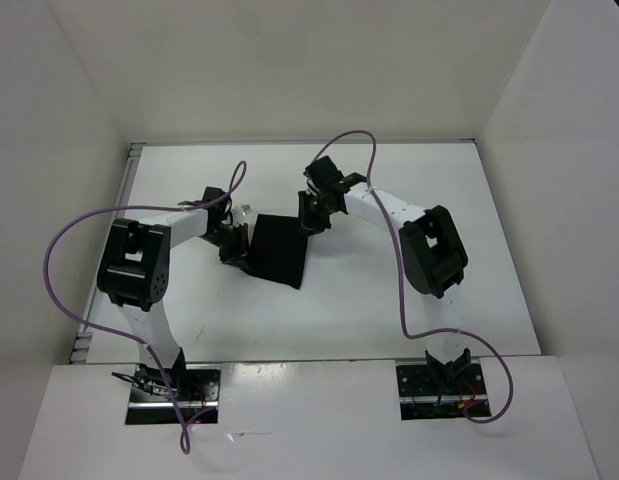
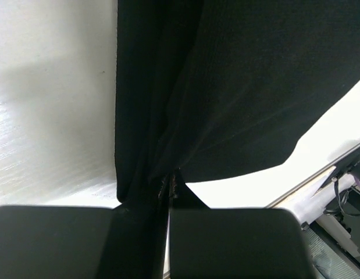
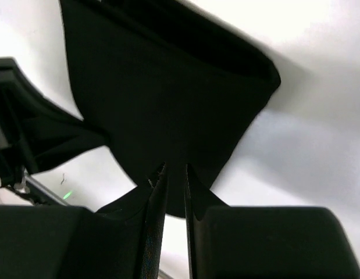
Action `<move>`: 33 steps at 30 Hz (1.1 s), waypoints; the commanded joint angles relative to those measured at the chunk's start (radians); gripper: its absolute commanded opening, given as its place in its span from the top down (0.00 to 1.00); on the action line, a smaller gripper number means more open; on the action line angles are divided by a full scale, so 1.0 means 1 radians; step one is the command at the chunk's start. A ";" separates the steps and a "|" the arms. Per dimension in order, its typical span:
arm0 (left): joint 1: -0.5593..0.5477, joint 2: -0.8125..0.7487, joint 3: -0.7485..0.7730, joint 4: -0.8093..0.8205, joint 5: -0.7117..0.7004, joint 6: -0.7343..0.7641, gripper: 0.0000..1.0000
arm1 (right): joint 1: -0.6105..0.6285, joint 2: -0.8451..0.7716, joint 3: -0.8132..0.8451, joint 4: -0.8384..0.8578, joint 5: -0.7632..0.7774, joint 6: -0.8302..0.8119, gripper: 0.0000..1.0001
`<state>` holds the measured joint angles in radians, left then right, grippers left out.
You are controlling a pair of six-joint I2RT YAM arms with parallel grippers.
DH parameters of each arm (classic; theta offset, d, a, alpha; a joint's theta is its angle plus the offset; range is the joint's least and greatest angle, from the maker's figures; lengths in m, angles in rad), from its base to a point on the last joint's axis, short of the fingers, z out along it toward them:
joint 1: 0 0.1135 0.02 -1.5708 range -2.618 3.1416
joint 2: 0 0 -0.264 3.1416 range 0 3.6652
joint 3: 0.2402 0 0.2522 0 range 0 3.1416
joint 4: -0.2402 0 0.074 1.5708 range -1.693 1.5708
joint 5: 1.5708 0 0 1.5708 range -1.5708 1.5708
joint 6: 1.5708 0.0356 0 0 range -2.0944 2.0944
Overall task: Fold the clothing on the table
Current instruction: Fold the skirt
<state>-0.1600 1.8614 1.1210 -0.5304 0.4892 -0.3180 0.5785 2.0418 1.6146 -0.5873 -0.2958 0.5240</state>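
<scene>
- The clothing [image 1: 279, 250] is a plain black garment near the middle of the white table [image 1: 409, 310]. It is held as a roughly square panel between your two arms.
- Your left gripper [image 2: 170, 189] is clenched on a bunched edge of the fabric. In the left wrist view, pleats run up from the pinch, so the cloth is loaded there.
- Your right gripper [image 3: 175, 172] has its jaws slightly parted, with a thin slit of light between them. The cloth sits right at the tips, but you cannot tell whether any fabric is caught there.
- Expect it to handle as light, limp and floppy. It will likely sag, crease and drag behind whichever corner you move, and it has no stiffness to hold a shape by itself.
- It is wider than a jaw, so take it at a hem or corner and pinch through all the layers. A grab in the middle would probably only bunch it.
- With the grip on one side uncertain, a pull from the left could skew the fold, so move slowly.
</scene>
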 commanded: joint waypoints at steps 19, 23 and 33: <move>0.005 -0.292 0.233 -0.085 -0.070 -0.044 0.44 | -0.071 -0.172 0.156 -0.028 0.182 -0.091 0.61; 0.014 -0.332 0.275 -0.118 -0.070 -0.044 0.37 | -0.126 -0.340 0.052 -0.037 0.182 -0.079 0.53; 0.024 -0.539 0.093 0.000 -0.144 -0.145 0.36 | -0.183 -0.583 -0.363 0.020 0.136 0.002 0.47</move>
<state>-0.1448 1.3994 1.2533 -0.5816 0.3817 -0.4057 0.4091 1.4704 1.3224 -0.5694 -0.1398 0.4923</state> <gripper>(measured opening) 0.636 0.526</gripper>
